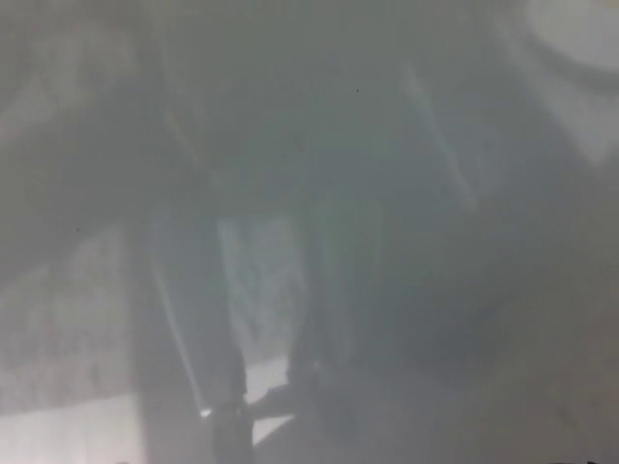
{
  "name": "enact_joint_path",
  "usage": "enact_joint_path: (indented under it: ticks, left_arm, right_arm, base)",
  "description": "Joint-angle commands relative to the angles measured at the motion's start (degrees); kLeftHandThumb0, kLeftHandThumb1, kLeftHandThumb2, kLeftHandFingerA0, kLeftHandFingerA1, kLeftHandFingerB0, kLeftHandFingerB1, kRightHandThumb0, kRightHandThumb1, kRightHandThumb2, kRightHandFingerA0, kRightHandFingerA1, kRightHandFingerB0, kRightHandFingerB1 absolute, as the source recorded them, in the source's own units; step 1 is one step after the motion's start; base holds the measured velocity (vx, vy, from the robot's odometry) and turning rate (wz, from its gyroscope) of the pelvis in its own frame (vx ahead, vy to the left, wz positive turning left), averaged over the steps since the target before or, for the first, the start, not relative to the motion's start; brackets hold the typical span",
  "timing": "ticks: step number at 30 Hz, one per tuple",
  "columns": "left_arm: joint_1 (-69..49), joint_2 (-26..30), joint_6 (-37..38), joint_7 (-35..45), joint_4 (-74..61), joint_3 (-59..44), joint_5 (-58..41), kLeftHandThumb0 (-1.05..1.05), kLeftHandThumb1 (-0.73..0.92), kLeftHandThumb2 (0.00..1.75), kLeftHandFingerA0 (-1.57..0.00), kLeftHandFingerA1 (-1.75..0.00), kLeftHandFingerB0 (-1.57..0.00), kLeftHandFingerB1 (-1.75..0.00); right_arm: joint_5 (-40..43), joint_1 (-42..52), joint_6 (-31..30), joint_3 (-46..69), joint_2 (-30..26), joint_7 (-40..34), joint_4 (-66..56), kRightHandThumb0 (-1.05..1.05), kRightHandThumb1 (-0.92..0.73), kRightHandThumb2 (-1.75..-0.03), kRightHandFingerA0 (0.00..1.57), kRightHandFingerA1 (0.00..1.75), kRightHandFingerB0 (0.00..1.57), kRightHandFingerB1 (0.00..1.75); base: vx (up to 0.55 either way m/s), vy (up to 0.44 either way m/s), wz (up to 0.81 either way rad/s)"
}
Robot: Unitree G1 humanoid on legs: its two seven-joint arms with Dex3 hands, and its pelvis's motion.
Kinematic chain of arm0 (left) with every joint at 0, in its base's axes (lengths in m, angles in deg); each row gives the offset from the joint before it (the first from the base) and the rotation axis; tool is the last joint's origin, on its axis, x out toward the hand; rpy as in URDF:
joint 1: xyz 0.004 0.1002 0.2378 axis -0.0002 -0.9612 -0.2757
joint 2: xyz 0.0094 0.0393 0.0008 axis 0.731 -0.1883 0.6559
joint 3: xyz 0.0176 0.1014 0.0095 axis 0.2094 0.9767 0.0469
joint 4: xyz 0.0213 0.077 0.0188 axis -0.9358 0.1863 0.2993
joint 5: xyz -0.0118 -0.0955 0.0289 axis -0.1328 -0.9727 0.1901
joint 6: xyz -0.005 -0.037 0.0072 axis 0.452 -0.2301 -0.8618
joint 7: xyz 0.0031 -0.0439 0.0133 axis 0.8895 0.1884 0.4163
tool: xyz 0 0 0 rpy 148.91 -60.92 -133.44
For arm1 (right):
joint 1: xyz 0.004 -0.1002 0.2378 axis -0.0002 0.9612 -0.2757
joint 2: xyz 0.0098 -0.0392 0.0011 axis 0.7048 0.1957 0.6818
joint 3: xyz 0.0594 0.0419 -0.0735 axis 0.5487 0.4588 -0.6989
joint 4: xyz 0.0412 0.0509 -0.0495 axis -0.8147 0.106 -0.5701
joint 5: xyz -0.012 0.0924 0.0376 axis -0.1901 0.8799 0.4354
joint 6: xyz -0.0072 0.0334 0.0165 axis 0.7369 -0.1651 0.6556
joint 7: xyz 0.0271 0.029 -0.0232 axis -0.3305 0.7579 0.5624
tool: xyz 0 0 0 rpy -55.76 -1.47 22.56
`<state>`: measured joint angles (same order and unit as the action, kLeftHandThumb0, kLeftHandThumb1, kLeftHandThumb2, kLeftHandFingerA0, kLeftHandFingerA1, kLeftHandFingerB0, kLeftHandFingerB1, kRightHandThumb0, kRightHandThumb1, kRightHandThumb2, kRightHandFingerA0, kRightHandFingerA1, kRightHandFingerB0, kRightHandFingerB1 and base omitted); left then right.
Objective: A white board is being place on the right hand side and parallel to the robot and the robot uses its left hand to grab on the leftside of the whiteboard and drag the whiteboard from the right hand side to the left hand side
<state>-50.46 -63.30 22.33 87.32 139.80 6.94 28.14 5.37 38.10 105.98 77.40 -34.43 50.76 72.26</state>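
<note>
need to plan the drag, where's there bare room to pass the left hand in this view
Cannot tell. The head view is fogged to a grey haze, showing only blurred dark vertical bands and pale patches. No whiteboard edge, hand or clear surface can be made out, so no free patch or crowded spot can be named.

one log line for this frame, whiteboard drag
view: head, filled by glossy whiteboard | left hand: not in view | right hand: not in view | grasp: cannot tell

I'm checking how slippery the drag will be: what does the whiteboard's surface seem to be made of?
The whiteboard fills the head view as a smooth, glossy pale-grey sheet. Blurred mirror-like reflections and a bright glare patch at the top right suggest a coated or laminated finish, though the exact material cannot be told. No hand shows.
</note>
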Motion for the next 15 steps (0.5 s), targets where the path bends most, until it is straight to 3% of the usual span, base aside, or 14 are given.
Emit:
enact_joint_path:
  ticks: [1,5,9,10,11,12,13,15]
  left_arm:
    - [-1.5,-1.8,5.9,-9.0,-0.2,2.5,4.0,-0.17,0.67,0.64,-0.25,-0.33,-0.18,-0.3]
    - [-3.1,-3.5,13.6,-12.7,-4.0,2.8,4.8,-0.16,0.65,0.6,-0.38,-0.35,-0.34,-0.32]
    - [-3.9,-4.9,14.9,-11.5,-6.2,1.6,2.7,-0.17,0.65,0.6,-0.52,-0.43,-0.39,-0.34]
    - [-4.1,-5.1,14.4,-11.1,-6.8,1.4,2.3,-0.18,0.64,0.59,-0.58,-0.52,-0.39,-0.34]
    - [-4.2,-5.2,14.2,-11.0,-7.2,1.3,2.1,-0.18,0.64,0.59,-0.58,-0.52,-0.39,-0.34]
    - [-4.3,-4.9,13.2,-9.6,-6.0,1.4,1.9,-0.28,0.54,0.69,-0.57,-0.84,-0.4,-0.42]
    - [-4.0,-4.9,11.8,-8.2,-5.7,0.9,0.9,-0.19,0.62,0.58,-0.51,-1.03,-0.52,-0.39]
    - [-2.6,-4.8,7.5,-4.5,-5.4,-0.6,-2.1,-0.2,0.61,0.57,-0.49,-1.03,-0.51,-0.38]
  right_arm:
    - [1.0,0.6,-0.6,0.9,-0.1,0.0,0.1,-0.45,-0.52,-0.89,0.85,0.74,0.55,0.59]
    - [1.2,-1.1,-1.3,1.1,-0.2,1.0,0.0,-0.47,-0.52,-0.89,0.83,0.76,0.56,0.59]
    - [1.5,-0.8,-1.1,1.5,-0.2,1.3,0.1,-0.46,-0.5,-0.9,0.82,0.77,0.56,0.6]
    - [1.3,-0.8,-0.9,1.4,-0.3,1.2,0.1,-0.44,-0.61,-0.6,0.9,0.67,0.64,0.44]
    - [1.2,-0.8,-0.8,1.4,-0.3,1.1,0.2,-0.44,-0.61,-0.6,0.9,0.67,0.64,0.44]
    - [1.3,0.1,-0.5,1.5,-0.3,1.4,0.3,-0.48,-0.49,-0.89,0.84,0.74,0.57,0.59]
    - [1.0,0.2,-0.5,1.4,-0.3,1.2,0.4,-0.45,-0.49,-0.9,0.83,0.74,0.52,0.58]
    - [0.3,-0.3,-0.7,0.8,-0.3,0.1,0.2,-0.47,-0.51,-0.89,0.84,0.74,0.53,0.58]
  base:
    - [0.0,0.0,0.0]
    - [0.0,0.0,0.0]
    - [0.0,0.0,0.0]
    - [0.0,0.0,0.0]
    - [0.0,0.0,0.0]
    - [0.0,0.0,0.0]
    - [0.0,0.0,0.0]
    - [0.0,0.0,0.0]
